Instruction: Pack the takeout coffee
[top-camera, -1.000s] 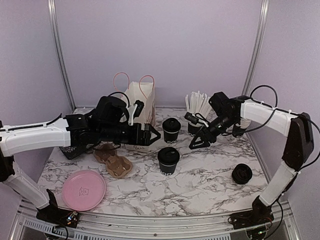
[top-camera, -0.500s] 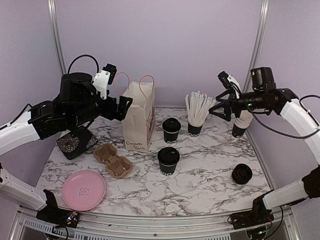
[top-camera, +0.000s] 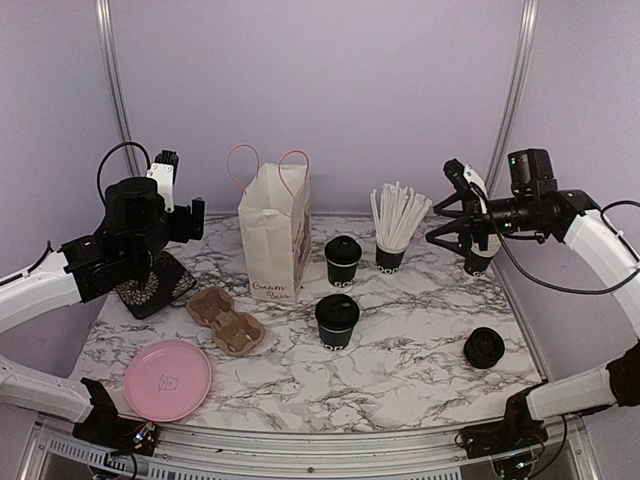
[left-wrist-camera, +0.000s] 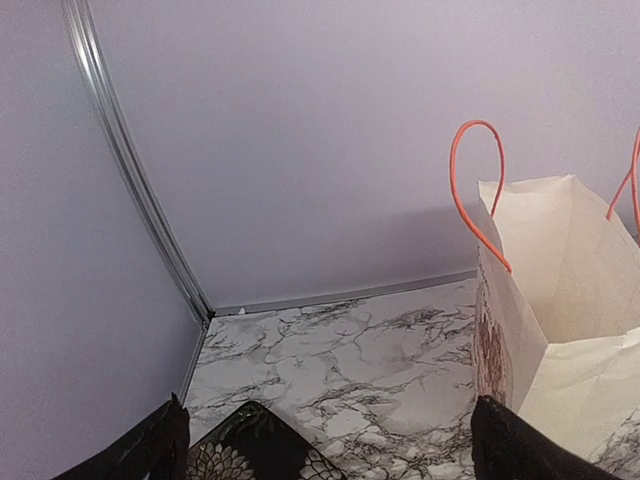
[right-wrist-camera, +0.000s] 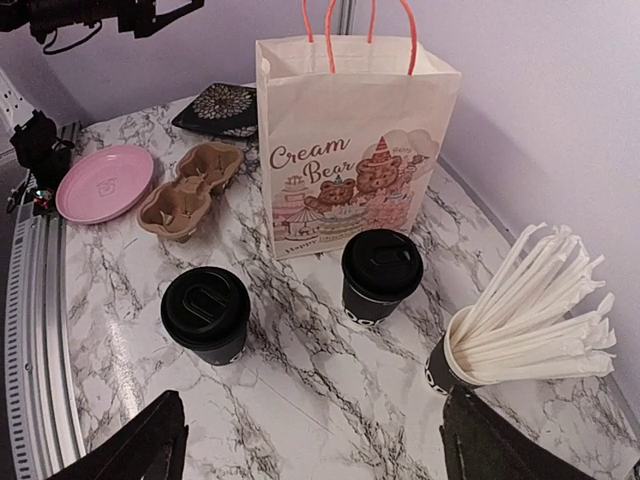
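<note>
Two takeout coffees, black paper cups with black lids, stand mid-table: one nearer (top-camera: 337, 320) (right-wrist-camera: 206, 312), one farther (top-camera: 342, 260) (right-wrist-camera: 381, 272) just right of the open paper bag (top-camera: 275, 235) (right-wrist-camera: 350, 140) (left-wrist-camera: 560, 300). My left gripper (top-camera: 190, 220) (left-wrist-camera: 330, 450) is open and empty, raised left of the bag over the back left corner. My right gripper (top-camera: 437, 228) (right-wrist-camera: 312, 425) is open and empty, raised at the right and facing the cups from a distance.
A black cup of white straws (top-camera: 390, 250) (right-wrist-camera: 500, 330) stands right of the far coffee. A brown cup carrier (top-camera: 225, 320) (right-wrist-camera: 190, 190), a pink plate (top-camera: 168, 380), a black patterned square (top-camera: 150, 290) (left-wrist-camera: 250, 450) and black lids (top-camera: 484, 347) lie about.
Both arms have lifted and drawn back from the table's middle: the left gripper left and back away from the bag, the right gripper up and to the right. The cups and bag stayed put.
</note>
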